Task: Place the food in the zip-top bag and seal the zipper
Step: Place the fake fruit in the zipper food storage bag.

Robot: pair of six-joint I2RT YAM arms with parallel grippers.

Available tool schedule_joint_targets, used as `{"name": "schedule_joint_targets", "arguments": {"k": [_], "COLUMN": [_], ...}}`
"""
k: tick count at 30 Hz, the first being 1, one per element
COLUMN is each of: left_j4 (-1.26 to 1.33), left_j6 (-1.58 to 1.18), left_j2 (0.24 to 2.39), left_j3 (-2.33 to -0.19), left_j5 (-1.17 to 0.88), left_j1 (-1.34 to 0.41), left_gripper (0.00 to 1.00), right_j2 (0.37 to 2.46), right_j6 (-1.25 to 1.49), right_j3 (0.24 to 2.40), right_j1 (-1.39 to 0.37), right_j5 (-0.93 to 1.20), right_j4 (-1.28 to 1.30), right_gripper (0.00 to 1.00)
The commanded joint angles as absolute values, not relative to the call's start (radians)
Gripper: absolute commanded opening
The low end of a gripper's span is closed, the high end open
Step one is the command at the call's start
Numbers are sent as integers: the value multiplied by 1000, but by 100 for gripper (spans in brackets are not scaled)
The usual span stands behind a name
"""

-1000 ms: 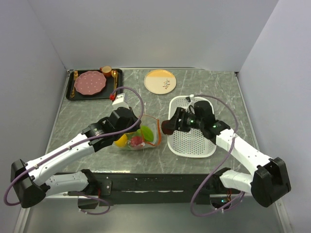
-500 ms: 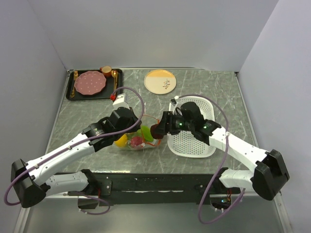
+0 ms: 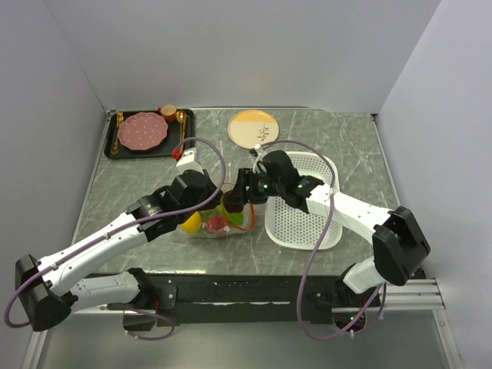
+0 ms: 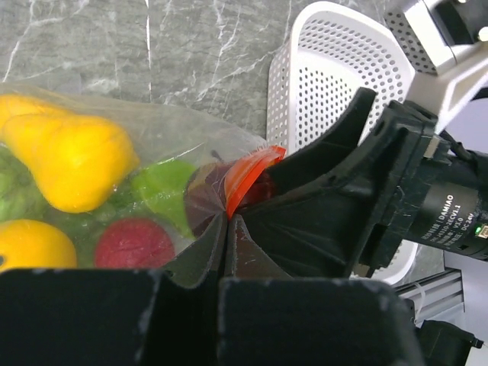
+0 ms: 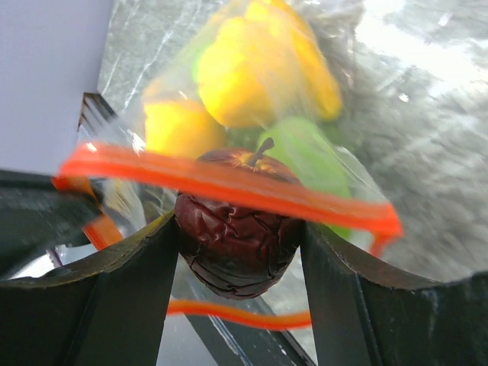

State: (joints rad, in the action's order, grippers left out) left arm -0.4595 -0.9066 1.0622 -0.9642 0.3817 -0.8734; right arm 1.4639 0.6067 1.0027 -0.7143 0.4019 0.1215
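Where the zipper crosses, maroon ball looks half-hidden.

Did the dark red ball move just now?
Yes. The dark maroon ball went left, away from the white basket, to the mouth of the zip-top bag.

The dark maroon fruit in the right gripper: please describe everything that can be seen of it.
The dark maroon fruit is round, with wrinkled skin and a short stem on top. The right gripper pinches it on both sides. It is at the open mouth of the zip-top bag, where an orange-red zipper strip crosses its upper part.
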Motion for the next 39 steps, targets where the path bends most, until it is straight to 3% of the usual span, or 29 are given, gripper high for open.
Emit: {"name": "schedule_joint_targets", "arguments": {"k": [1,9,11,22,39], "left_j4": [-463,-433,-408,-446,-428], "left_j6": [-899,-939,-940,-927,-933], "left_j2": [1046,1008,999,1008,1009], "left_j3": [-983,-962,-956,-970,-945], "left_j5": [388,394,385,411,403], "left_j1": [-870,-870,-870,-870,-868], "left_gripper": [1,1,1,1,1], "right_j2": [1506,1534,1540,1490,1200], "right_j6": [611,626,627,604,629], "right_j3": [1080,1062,1065,1043,936], "right_j1": [-750,-770,-775,-773,-729], "right_j5": [428,515,517,439,49], "right_j4": [89,34,38,71,330], "right_gripper": [19,34,48,89,91]}}
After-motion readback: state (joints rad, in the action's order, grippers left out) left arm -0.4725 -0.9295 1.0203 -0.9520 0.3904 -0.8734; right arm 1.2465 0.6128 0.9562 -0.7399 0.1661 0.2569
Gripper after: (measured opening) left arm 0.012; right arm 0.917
